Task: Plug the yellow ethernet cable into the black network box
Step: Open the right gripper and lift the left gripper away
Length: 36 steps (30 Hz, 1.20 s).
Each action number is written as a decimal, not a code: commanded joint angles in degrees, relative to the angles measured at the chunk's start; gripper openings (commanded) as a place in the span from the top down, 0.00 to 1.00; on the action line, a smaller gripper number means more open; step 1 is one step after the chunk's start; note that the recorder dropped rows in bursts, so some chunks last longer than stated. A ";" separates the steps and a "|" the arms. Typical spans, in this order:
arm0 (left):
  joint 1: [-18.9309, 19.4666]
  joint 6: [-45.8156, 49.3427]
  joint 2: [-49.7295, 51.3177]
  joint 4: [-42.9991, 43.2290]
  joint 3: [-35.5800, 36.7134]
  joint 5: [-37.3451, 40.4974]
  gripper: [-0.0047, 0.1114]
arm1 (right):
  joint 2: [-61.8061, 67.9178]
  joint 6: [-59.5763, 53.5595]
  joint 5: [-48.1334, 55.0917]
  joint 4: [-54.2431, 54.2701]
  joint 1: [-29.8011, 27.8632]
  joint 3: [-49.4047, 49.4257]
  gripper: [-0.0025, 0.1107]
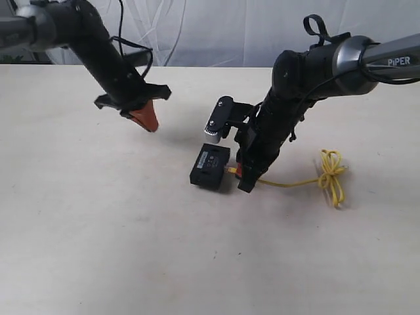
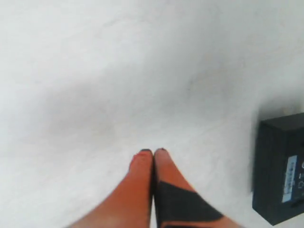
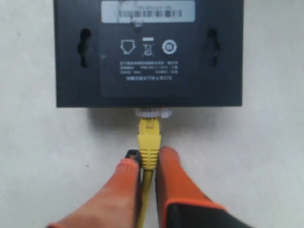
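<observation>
The black network box (image 1: 210,166) lies flat on the table, its white label strip up; it also shows in the right wrist view (image 3: 148,52) and at the edge of the left wrist view (image 2: 280,168). My right gripper (image 3: 148,159) (image 1: 237,172) is shut on the yellow ethernet cable (image 3: 149,142) just behind its plug, whose clear tip touches the box's near side. The cable trails right to a loose knot (image 1: 331,172). My left gripper (image 2: 153,153) (image 1: 147,119) hangs shut and empty above the table, left of the box.
A pale table (image 1: 98,230) carries everything, with a white curtain (image 1: 216,26) behind it. The right arm's wrist camera mount (image 1: 220,118) hangs just above the box's far end.
</observation>
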 commanded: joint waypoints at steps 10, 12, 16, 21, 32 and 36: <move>1.32 3.26 -21.17 6.83 22.58 -6.59 0.96 | 0.92 -9.33 -1.28 5.97 2.37 -0.42 0.99; 1.32 4.06 -24.78 6.72 27.45 -8.86 0.96 | 1.22 -9.33 -2.26 5.97 3.14 -0.42 0.99; 1.56 5.10 -33.26 6.57 36.73 -13.45 0.96 | 1.30 -8.95 -5.45 6.25 3.81 -0.42 0.98; 1.56 5.31 -40.56 6.68 44.67 -17.07 0.96 | 1.30 -8.95 -5.11 5.43 4.13 -0.42 0.70; 1.56 5.31 -52.89 9.19 51.31 -22.76 0.96 | -5.01 2.34 -5.23 -2.21 4.02 -0.42 0.49; 1.56 5.12 -54.98 13.89 51.31 -27.55 0.96 | -10.25 18.89 -3.93 -13.61 3.92 -0.42 0.67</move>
